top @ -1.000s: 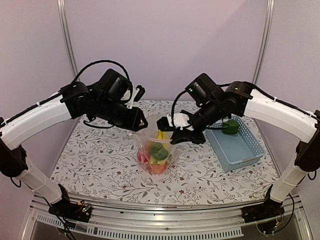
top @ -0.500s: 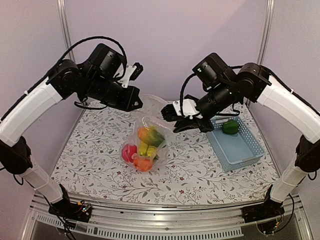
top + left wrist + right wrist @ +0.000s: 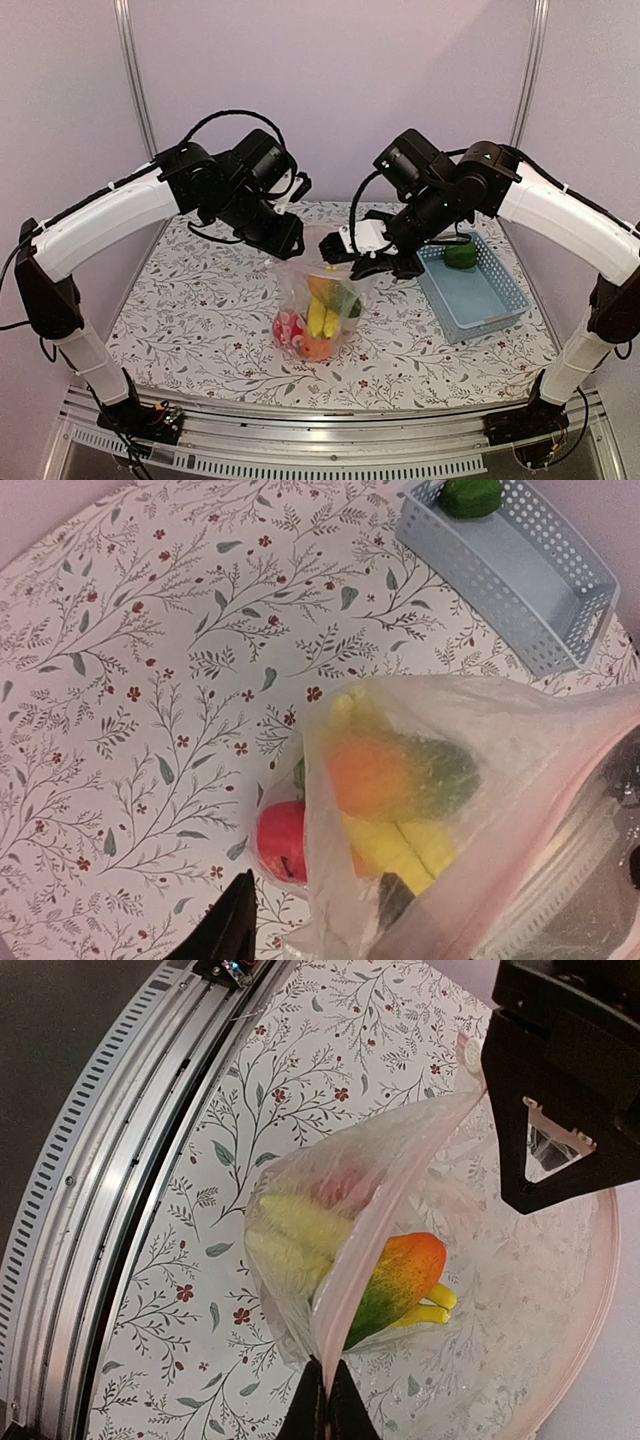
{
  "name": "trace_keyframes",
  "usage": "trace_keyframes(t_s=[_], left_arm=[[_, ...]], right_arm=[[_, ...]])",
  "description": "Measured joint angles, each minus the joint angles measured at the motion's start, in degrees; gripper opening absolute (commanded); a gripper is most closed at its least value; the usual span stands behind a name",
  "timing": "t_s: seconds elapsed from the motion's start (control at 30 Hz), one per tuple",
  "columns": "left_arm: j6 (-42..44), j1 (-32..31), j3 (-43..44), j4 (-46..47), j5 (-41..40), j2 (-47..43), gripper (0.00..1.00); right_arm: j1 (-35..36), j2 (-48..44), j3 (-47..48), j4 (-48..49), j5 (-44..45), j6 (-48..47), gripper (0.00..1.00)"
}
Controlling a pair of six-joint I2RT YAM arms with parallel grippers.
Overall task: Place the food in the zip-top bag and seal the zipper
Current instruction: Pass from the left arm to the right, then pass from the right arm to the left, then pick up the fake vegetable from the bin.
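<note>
The clear zip-top bag (image 3: 322, 285) hangs between my two grippers over the table's middle. Inside it are a yellow banana (image 3: 400, 845), an orange-green piece (image 3: 400, 1280) and a red fruit (image 3: 282, 840). My right gripper (image 3: 326, 1390) is shut on the pink zipper strip (image 3: 400, 1200) at one end of the mouth; it also shows in the top view (image 3: 368, 265). My left gripper (image 3: 318, 920) is at the other end, jaws apart, one finger behind the bag's plastic; it also shows in the top view (image 3: 287, 243). The mouth gapes open.
A light blue slatted basket (image 3: 485, 300) stands at the right and holds a green pepper (image 3: 460, 253). The basket (image 3: 520, 570) and pepper (image 3: 470, 495) also show in the left wrist view. The floral table cover lies under everything.
My left gripper has come down slightly and my right one has risen a little. The bag swung out left half a second ago and now hangs back near the middle, with the food settled at its bottom.
</note>
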Motion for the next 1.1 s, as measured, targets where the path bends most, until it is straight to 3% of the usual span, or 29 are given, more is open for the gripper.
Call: trace_keyframes(t_s=[0.3, 0.47, 0.8, 0.93, 1.1], left_arm=[[2.3, -0.3, -1.3, 5.8, -1.9, -0.4, 0.36], [5.3, -2.1, -5.7, 11.3, -4.3, -3.7, 0.22], [7.0, -2.4, -7.8, 15.3, -4.0, -3.8, 0.0], [6.9, -2.4, -8.0, 16.3, -3.8, -3.9, 0.0], [6.3, -2.4, -9.2, 18.1, -3.6, -4.2, 0.0]], right_arm=[[0.0, 0.0, 0.0, 0.6, 0.2, 0.0, 0.09], [0.0, -0.3, -0.6, 1.8, 1.0, -0.1, 0.11], [-0.6, -2.3, -2.0, 5.2, 1.6, 1.0, 0.47], [-4.7, -6.4, -3.2, 7.8, -2.1, 1.6, 0.53], [-16.4, -12.5, -8.0, 11.3, -7.1, 2.2, 0.53]])
